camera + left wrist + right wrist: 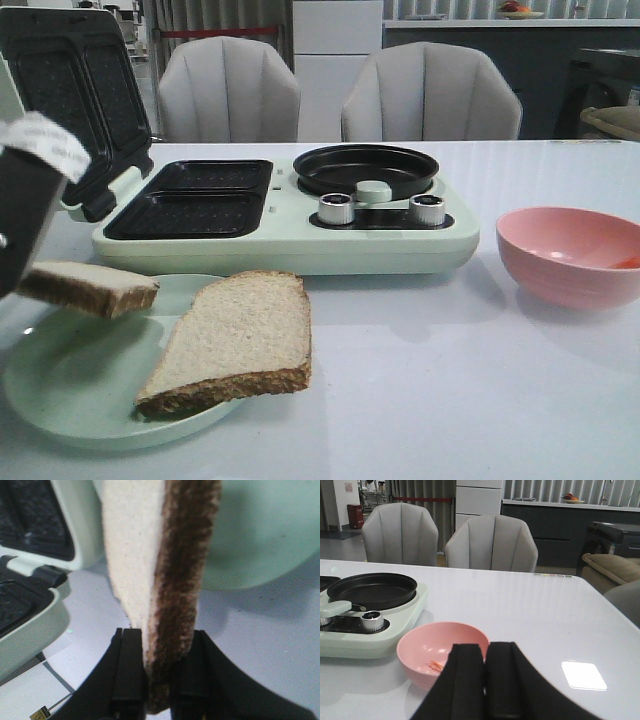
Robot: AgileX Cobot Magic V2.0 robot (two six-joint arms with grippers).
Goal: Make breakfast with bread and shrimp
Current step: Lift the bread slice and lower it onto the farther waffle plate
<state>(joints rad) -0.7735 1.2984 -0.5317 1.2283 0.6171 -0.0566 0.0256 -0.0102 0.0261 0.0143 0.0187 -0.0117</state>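
In the front view, no brand name or readable writing shows on the pale green breakfast maker [300, 245]; its two silver knobs [336, 208] carry marks too small to make out. Its lid [70, 95] stands open at the left, cut off by the frame edge, above two dark sandwich wells [195, 200], and a round black pan [365, 168] sits at the right end. The left arm [25, 215] enters at the left edge, mostly out of frame (a strip of white tape is wrapped on it), and its claw is hidden here. A held slice of bread [90, 288] juts out from it, raised above the pale green plate [60, 400]. A second slice [240, 340] lies on the plate, its near corner overhanging the rim. The pink bowl [570, 255] rests on the white worktop [450, 400] to the right; only an orange sliver shows inside.

In the left wrist view, the left claw [155, 680] is clamped narrowly on the held slice [160, 565], one black finger [127, 675] on each flat face and the brown crust between them. The plate [265, 535] and a corner of the maker [30, 625] show behind. A tiny yellowish label [39, 714] at the edge is unreadable.

In the right wrist view, the right claw [485, 685] has its fingers pressed together with nothing between, hovering above the worktop [545, 620] just beside the pink bowl [440, 647]. The shrimp [436, 666] lies in the bowl's bottom as thin orange wisps, hard to count and partly hidden by the fingers.
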